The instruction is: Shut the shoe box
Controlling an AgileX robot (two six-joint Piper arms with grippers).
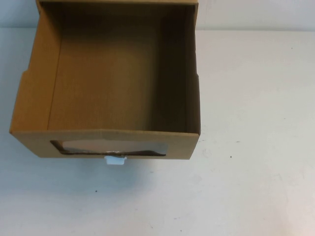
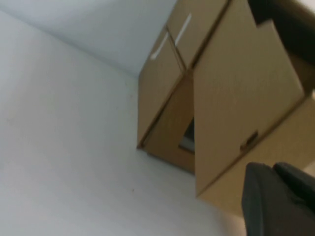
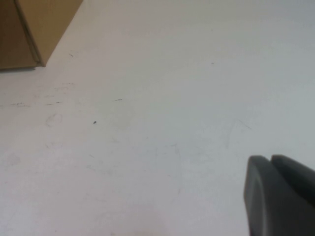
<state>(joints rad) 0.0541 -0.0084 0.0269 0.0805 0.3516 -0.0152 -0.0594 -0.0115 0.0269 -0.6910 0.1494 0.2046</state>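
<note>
The shoe box (image 1: 32, 101) is brown corrugated cardboard, and its drawer stands pulled out toward the near side of the table. The drawer is empty inside. Its front wall has a dark window (image 1: 110, 147) with a small white pull tab (image 1: 115, 160) below it. Neither arm shows in the high view. In the left wrist view my left gripper (image 2: 272, 169) hangs shut and empty, close beside the box's side wall (image 2: 236, 98). My right gripper (image 3: 269, 160) is shut and empty above bare table, well apart from the box corner (image 3: 44, 19).
The white table (image 1: 256, 123) spreads to the right of the box and in front of it, with a pale wall (image 1: 256, 12) behind. In the left wrist view more brown cardboard (image 2: 157, 73) with white marks stands farther back.
</note>
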